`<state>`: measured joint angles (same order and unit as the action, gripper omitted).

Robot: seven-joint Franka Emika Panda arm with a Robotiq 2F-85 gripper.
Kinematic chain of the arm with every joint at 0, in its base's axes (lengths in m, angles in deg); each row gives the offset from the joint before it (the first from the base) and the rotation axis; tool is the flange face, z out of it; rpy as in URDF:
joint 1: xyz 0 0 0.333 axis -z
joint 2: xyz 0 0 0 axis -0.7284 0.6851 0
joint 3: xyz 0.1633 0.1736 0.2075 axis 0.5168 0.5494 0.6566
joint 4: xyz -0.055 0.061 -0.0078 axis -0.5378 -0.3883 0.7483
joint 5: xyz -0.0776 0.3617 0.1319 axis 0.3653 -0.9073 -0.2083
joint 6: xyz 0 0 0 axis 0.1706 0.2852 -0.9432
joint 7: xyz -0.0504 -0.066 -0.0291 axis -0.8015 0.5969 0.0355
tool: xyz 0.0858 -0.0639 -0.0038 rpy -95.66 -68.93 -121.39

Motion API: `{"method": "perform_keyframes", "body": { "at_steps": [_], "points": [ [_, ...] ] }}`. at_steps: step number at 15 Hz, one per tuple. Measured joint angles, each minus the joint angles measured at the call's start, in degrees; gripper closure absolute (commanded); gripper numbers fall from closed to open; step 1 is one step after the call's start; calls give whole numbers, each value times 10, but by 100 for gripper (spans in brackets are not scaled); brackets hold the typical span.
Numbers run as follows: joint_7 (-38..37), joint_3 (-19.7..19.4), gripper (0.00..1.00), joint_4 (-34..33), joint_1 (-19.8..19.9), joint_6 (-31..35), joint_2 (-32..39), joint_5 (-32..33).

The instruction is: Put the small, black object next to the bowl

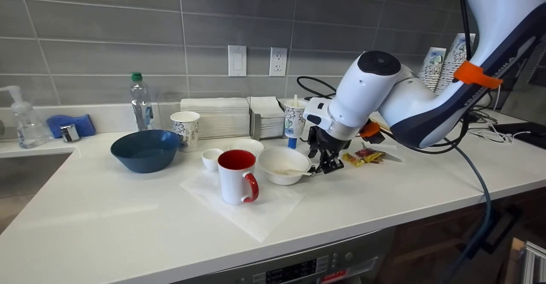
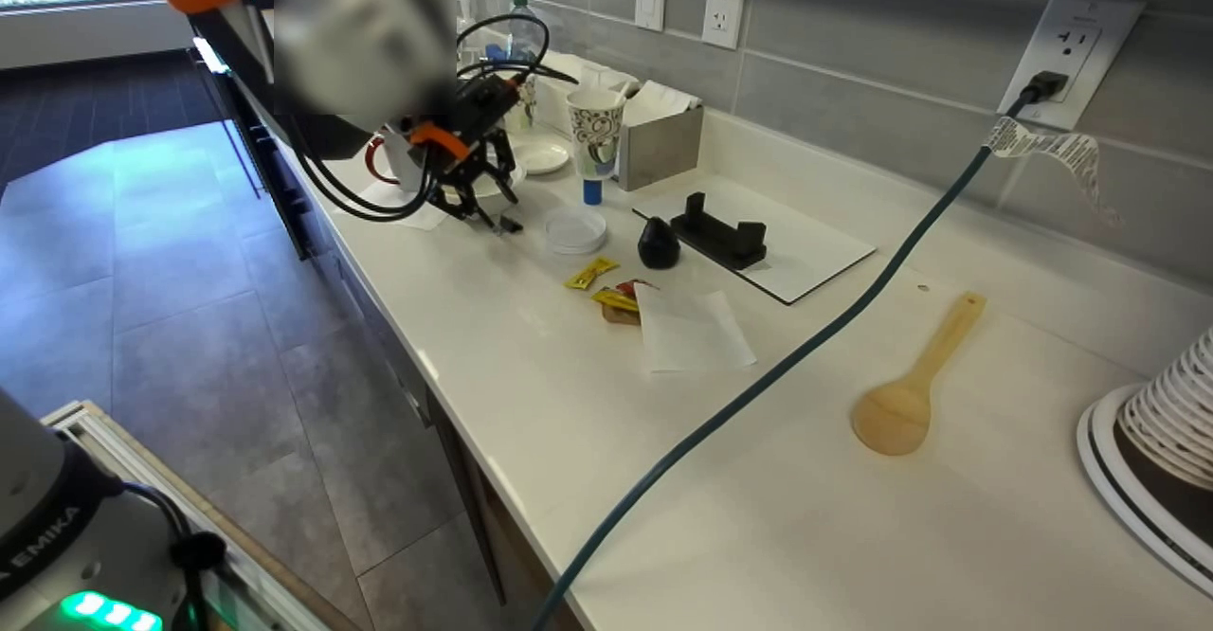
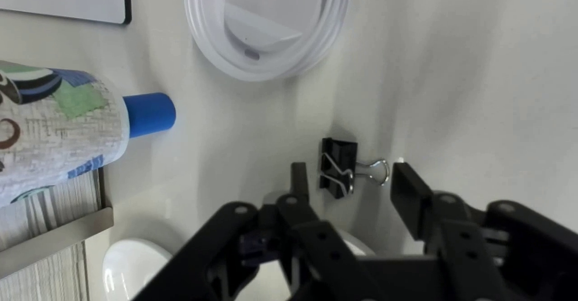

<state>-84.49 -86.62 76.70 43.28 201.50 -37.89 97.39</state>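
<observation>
The small, black object is a black binder clip (image 3: 338, 167) with silver wire handles, lying on the counter in the wrist view. In an exterior view it shows as a small dark lump (image 2: 511, 225) at the fingertips. My gripper (image 3: 351, 173) is open, pointing down, one finger on each side of the clip and apart from it. The gripper also shows in both exterior views (image 1: 323, 169) (image 2: 495, 219). The white bowl (image 1: 283, 160) with a pale spoon in it stands right beside the gripper. Only a piece of its rim (image 3: 357, 244) shows in the wrist view, behind the fingers.
A white-and-red mug (image 1: 233, 186) and a blue bowl (image 1: 145, 152) stand farther along. A patterned cup on a blue base (image 2: 595, 138), clear lids (image 2: 574, 230), a black pear-shaped thing (image 2: 659, 244), a black holder (image 2: 718, 233) and yellow packets (image 2: 591, 273) are near.
</observation>
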Motion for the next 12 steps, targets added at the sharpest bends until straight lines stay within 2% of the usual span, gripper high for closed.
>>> {"method": "perform_keyframes", "body": {
  "at_steps": [1, 3, 9, 12],
  "points": [
    [0, 0, 9, 2, 0, 0, -1, 0],
    [3, 0, 0, 13, 2, 0, -5, 0],
    [22, -1, 0, 101, 32, 19, -87, -33],
    [57, -18, 0, 165, 57, 107, -149, -99]
  ]
}}
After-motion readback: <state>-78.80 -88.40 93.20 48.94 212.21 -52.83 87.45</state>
